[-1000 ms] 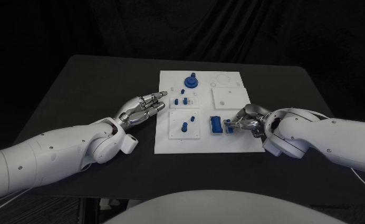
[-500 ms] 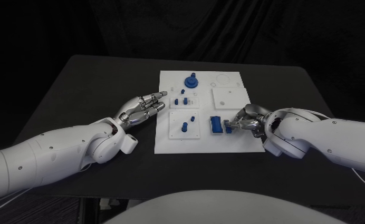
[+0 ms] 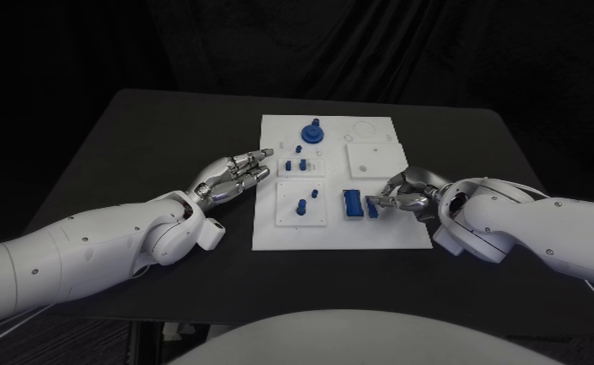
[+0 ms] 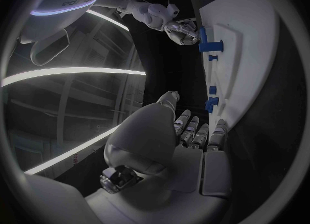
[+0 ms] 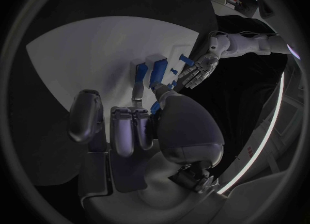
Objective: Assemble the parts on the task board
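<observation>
Blue block [image 3: 353, 203] sits near the front of the white board [image 3: 384, 236], right hand [image 3: 405, 194] touching a small piece just beside it. Left hand [image 3: 232, 174] flat, fingers together, at board's left edge, holding nothing. Risk: piece slips or goes in crooked if pinched loosely. Contact pt hidden by fingers.

Parts [image 3: 353, 203] on task board [image 3: 372, 236], mid-table [image 3: 161, 124]
</observation>
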Controlling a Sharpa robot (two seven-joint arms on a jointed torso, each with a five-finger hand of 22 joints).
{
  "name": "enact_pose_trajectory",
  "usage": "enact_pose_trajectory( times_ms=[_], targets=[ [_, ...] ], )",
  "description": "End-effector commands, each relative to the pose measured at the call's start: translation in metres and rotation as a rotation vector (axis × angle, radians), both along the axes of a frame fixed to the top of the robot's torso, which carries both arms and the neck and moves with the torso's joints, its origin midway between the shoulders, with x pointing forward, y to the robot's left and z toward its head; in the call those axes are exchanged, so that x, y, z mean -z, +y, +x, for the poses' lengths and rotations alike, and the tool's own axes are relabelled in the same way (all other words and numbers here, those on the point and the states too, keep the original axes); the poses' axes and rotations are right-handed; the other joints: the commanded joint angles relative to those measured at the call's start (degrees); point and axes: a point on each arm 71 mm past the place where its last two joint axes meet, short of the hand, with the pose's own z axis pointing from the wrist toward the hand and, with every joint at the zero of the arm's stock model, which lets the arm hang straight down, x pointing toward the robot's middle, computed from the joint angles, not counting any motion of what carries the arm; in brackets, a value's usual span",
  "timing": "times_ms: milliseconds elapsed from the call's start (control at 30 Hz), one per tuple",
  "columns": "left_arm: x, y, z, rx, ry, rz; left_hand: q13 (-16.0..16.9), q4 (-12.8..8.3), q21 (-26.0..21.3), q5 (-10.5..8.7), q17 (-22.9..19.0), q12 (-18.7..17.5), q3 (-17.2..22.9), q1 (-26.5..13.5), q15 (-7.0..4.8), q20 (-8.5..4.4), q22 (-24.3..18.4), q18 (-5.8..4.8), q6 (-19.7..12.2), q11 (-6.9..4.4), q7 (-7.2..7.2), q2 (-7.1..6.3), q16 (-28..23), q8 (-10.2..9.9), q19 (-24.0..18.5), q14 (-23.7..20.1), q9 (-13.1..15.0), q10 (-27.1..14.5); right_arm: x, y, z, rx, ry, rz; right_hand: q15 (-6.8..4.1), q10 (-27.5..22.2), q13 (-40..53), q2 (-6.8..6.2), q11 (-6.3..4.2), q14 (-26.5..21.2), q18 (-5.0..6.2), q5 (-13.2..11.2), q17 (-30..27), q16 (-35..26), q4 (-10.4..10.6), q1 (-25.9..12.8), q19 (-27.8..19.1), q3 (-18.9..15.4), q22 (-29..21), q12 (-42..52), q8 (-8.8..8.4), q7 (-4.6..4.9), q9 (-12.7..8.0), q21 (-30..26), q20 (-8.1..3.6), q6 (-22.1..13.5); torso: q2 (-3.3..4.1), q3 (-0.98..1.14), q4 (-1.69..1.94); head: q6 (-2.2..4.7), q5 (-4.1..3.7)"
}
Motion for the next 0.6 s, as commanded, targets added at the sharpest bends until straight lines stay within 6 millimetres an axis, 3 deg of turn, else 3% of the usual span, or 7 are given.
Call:
enact_pose_trajectory(
  times_ms=[33, 133, 200, 367, 467, 567, 600],
  targets=[
    [-0.004, -0.001, -0.001, 0.012, -0.047, -0.047, 0.1, 0.1, 0.1, 0.36, 0.0, 0.2, 0.4, 0.0, 0.1, 0.08, -0.1, 0.96, 0.2, -0.03, 0.61, -0.28, 0.1, 0.2, -0.1, 0.0, 0.1, 0.1, -0.007, 0.003, -0.002, -0.081, -0.093, 0.0, -0.64, 5.9, 15.1, -0.24, -0.58, 5.9, -0.19, 0.1, 14.7, 0.0, 0.3, 1.0, 0.0, -0.6, 9.4, -0.3, 3.94, -0.46, 3.5, 0.5, -0.57, -1.5, -0.01, -0.04, 0.03, -0.01, 0.06],
    [-0.004, 0.0, -0.001, 0.011, -0.047, -0.046, 0.1, 0.1, 0.1, 0.36, 0.0, 0.2, 0.4, 0.0, 0.1, 0.08, -0.1, 0.96, 0.2, -0.03, 0.61, -0.28, 0.1, 0.2, -0.1, 0.0, 0.1, 0.1, -0.007, 0.002, -0.007, -0.116, -0.082, -0.017, -0.89, 5.9, 15.1, -0.76, -0.89, 6.0, -0.19, 0.1, 14.8, 0.1, 0.8, 1.8, 0.0, -1.3, 9.4, -0.3, 7.42, -0.83, 6.6, 0.4, -0.79, -2.6, 0.01, -0.04, 0.04, -0.01, -0.09],
    [-0.004, 0.0, -0.001, 0.011, -0.046, -0.046, 0.1, 0.1, 0.1, 0.36, 0.0, 0.2, 0.4, 0.0, 0.1, 0.08, -0.1, 0.96, 0.2, -0.03, 0.61, -0.28, 0.1, 0.2, -0.1, 0.0, 0.1, 0.1, -0.006, 0.001, -0.01, -0.128, -0.075, -0.025, -0.97, 5.9, 15.1, -0.95, -0.98, 6.0, -0.18, 0.1, 14.8, 0.1, 1.1, 2.0, 0.0, -1.5, 9.4, -0.3, 8.52, -0.94, 7.6, 0.3, -0.87, -3.0, 0.02, -0.04, 0.04, -0.01, -0.16],
    [-0.004, -0.001, -0.001, 0.011, -0.045, -0.045, 0.1, 0.1, 0.1, 0.36, 0.0, 0.2, 0.4, 0.0, 0.1, 0.08, -0.1, 0.96, 0.2, -0.03, 0.61, -0.28, 0.1, 0.2, -0.1, 0.0, 0.1, 0.1, -0.003, -0.003, -0.016, -0.16, -0.038, -0.065, -1.32, 5.9, 15.1, -1.85, -1.42, 6.0, -0.23, 0.1, 15.0, 0.1, 1.9, 3.1, 0.0, -2.5, 9.5, -0.3, 13.1, -1.47, 11.7, 0.6, -1.19, -3.8, 0.01, 0.01, 0.02, -0.01, -0.03],
    [-0.004, -0.001, -0.001, 0.011, -0.044, -0.045, 0.1, 0.1, 0.1, 0.36, 0.0, 0.2, 0.4, 0.0, 0.1, 0.08, -0.1, 0.96, 0.2, -0.03, 0.61, -0.28, 0.1, 0.2, -0.1, 0.0, 0.1, 0.1, -0.001, -0.004, -0.017, -0.169, -0.022, -0.08, -1.52, 5.9, 15.1, -2.14, -1.65, 6.0, -0.31, 0.1, 15.1, 0.2, 2.0, 3.8, 0.2, -2.7, 9.6, -0.3, 17.59, -1.74, 15.2, 1.0, -1.36, -0.3, 0.04, 0.04, -0.06, -0.01, 0.14],
    [-0.004, -0.001, -0.001, 0.011, -0.044, -0.044, 0.1, 0.1, 0.1, 0.36, 0.0, 0.2, 0.4, 0.0, 0.1, 0.08, -0.1, 0.96, 0.2, -0.03, 0.61, -0.28, 0.1, 0.2, -0.1, 0.0, 0.1, 0.1, 0.0, -0.005, -0.018, -0.18, -0.017, -0.095, -1.62, 5.9, 15.1, -2.4, -1.79, 6.0, -0.36, 0.1, 15.1, 0.2, 2.0, 4.3, 0.3, -2.9, 9.7, -0.3, 19.7, -1.88, 17.0, 1.3, -1.47, 1.2, 0.05, 0.03, -0.14, -0.01, 0.31],
    [-0.004, 0.0, -0.001, 0.011, -0.044, -0.044, 0.1, 0.1, 0.1, 0.36, 0.0, 0.2, 0.4, 0.0, 0.1, 0.08, -0.1, 0.96, 0.2, -0.03, 0.61, -0.28, 0.1, 0.2, -0.1, 0.0, 0.1, 0.1, 0.001, -0.005, -0.019, -0.184, -0.017, -0.1, -1.68, 5.9, 15.1, -2.6, -1.86, 6.0, -0.37, 0.1, 15.1, 0.2, 1.9, 4.7, 0.3, -3.0, 9.7, -0.3, 21.16, -1.97, 18.2, 1.3, -1.53, 2.4, 0.04, 0.02, -0.19, -0.01, 0.37]
  ],
)
